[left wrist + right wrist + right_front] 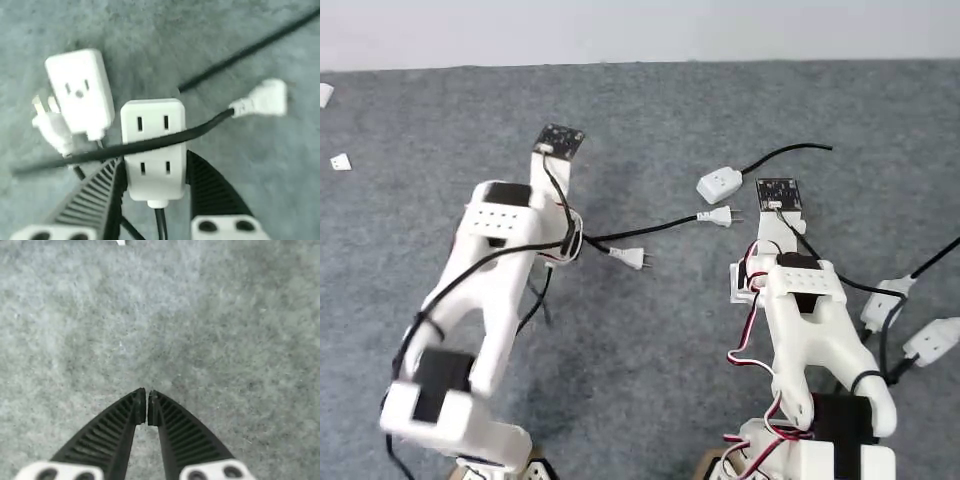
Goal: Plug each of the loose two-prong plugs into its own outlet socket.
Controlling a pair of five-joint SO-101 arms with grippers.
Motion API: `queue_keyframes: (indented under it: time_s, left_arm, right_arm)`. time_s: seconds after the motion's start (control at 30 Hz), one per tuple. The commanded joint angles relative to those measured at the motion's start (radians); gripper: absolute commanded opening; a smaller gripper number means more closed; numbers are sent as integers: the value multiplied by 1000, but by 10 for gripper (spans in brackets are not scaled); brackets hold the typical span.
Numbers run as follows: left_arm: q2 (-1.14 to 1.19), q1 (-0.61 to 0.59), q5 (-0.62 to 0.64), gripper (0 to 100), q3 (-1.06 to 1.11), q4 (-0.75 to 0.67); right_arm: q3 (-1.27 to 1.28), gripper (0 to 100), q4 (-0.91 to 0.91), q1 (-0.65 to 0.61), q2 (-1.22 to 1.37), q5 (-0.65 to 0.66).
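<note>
From above, two loose plugs lie on the table (650, 390) between the arms. The nearer plug (634, 258) is beside the left arm and the farther plug (718, 215) is by the right arm, both with prongs pointing toward the right arm's side. At the left wrist, the left hand (155, 161) clamps a double socket (152, 112), with a cord (200, 131) across its face. At the right wrist, the right hand (147, 399) is clenched on nothing.

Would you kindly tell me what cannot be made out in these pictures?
High view: the left arm covers its own jaws and whatever they hold.
Left wrist view: a black cord crosses the gripped outlet block; the plug partly behind the second socket is blurred.
Right wrist view: a white scrap is cut off by the edge.
</note>
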Motion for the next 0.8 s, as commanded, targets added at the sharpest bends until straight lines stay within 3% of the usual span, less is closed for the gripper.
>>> queue_keyframes:
  time_s: [0.0,0.13,0.27,0.47,0.67,0.77]
  left_arm:
    - [-181,-2,9,13,-33,130]
    - [-267,14,9,13,-31,308]
    - [-327,51,14,13,-2,347]
    - [-419,135,25,13,229,129]
    - [-499,255,328,13,555,-244]
    - [-471,293,410,13,621,-324]
  right_arm:
    - [-52,12,-5,5,-2,12]
    - [-52,12,-5,5,-2,12]
    - [-52,12,-5,5,-2,12]
    - [-52,12,-5,7,-2,12]
    - [-52,12,-5,7,-2,12]
    - [-52,12,-5,7,-2,12]
